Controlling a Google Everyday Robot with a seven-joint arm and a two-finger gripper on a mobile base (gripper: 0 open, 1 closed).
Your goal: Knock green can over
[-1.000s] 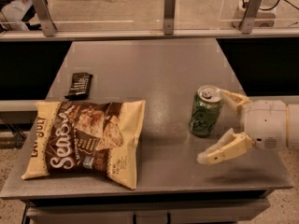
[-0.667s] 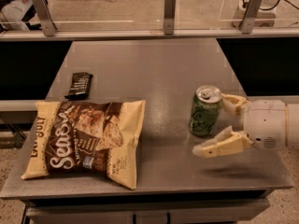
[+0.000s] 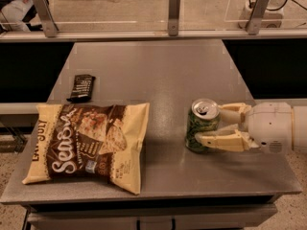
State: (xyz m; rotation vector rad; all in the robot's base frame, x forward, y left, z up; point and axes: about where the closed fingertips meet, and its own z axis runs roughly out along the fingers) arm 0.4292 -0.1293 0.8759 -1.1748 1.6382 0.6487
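The green can [image 3: 201,128], with a silver top and pale scribbles on its side, stands upright on the grey table [image 3: 158,71] right of centre. My gripper [image 3: 210,124] reaches in from the right edge and its white fingers are closing around the can. The near finger [image 3: 223,141] lies across the can's lower front. The far finger [image 3: 234,110] sits against the can's upper right side, behind it.
A large tan and brown chip bag [image 3: 88,145] lies flat at the front left of the table. A dark candy bar [image 3: 81,87] lies behind it. A rail with metal posts [image 3: 174,13] runs along the far edge. The table's front edge is close below the can.
The fingers are closing in from a wide spread onto the can. The can has shifted a little to the left and toward the front. The bag and candy bar have not moved.
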